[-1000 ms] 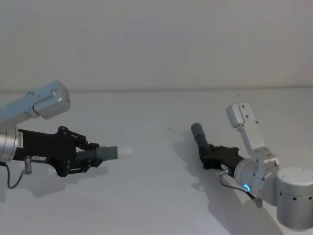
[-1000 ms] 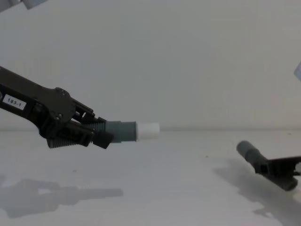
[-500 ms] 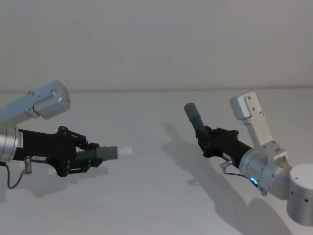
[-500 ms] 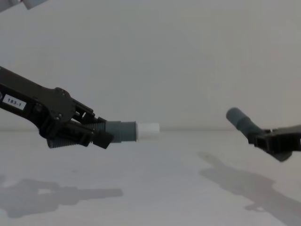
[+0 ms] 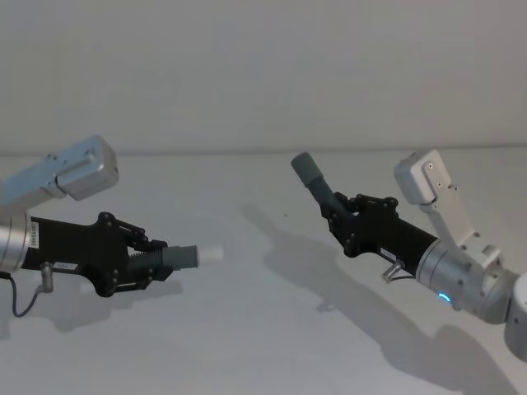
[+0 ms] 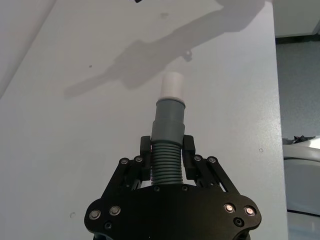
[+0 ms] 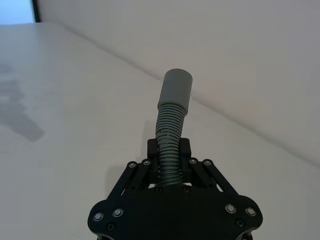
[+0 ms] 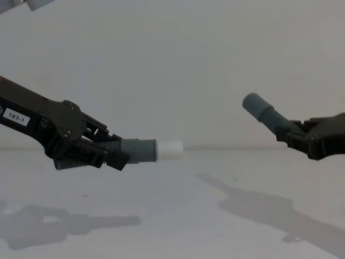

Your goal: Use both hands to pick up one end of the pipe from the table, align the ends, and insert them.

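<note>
My left gripper [image 5: 148,265] [image 8: 110,152] [image 6: 167,155] is shut on the ribbed middle of one pipe piece [image 5: 183,257] [image 8: 139,150] [image 6: 167,135], held level above the table [image 5: 247,329]. Its white tip [image 5: 212,253] [image 8: 170,150] [image 6: 173,85] points right. My right gripper [image 5: 344,220] [image 8: 295,136] [image 7: 169,155] is shut on the other pipe piece [image 5: 315,183] [image 8: 265,115] [image 7: 172,115], lifted well off the table. Its grey collar end [image 5: 304,166] [image 8: 252,102] [image 7: 176,86] tilts up and left, higher than the white tip and a wide gap away from it.
The table [image 8: 178,216] is plain white-grey with the arms' shadows on it. A pale wall stands behind. In the left wrist view the table's edge [image 6: 277,100] drops off beside a grey floor.
My right gripper has risen off the table with its pipe piece and moved left toward the middle. The left gripper and its piece have stayed still.
</note>
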{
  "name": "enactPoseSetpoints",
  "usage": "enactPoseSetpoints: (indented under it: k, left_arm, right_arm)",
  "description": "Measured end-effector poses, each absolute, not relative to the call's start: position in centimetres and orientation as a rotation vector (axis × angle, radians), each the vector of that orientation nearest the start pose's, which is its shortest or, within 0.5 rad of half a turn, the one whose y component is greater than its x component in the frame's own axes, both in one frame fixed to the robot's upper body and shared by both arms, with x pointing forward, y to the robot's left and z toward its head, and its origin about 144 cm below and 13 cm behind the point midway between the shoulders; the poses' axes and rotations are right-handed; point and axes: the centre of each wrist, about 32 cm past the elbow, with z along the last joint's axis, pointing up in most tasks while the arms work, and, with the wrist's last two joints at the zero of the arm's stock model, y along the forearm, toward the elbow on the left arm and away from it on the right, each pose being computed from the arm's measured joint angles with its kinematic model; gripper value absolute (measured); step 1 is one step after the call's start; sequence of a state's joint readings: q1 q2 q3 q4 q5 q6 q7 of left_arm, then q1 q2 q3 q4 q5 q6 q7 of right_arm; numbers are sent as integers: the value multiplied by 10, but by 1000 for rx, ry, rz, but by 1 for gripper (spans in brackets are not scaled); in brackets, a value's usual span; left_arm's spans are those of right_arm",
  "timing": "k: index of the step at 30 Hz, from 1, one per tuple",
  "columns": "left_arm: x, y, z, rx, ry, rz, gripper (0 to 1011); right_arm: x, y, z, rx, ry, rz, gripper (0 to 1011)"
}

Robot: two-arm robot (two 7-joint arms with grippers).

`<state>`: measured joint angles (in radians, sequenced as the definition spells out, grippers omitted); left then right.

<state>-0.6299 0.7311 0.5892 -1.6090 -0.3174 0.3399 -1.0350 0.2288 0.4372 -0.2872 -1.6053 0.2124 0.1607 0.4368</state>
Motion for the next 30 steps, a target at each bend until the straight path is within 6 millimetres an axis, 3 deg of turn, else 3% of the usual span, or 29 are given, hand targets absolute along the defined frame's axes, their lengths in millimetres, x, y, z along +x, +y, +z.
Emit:
enactPoseSetpoints:
  k: [30]
  left_arm:
    - [551,285,1329,566,-171,232,332]
  right_arm:
    - [540,-323,1233,-184,-579,-418,214]
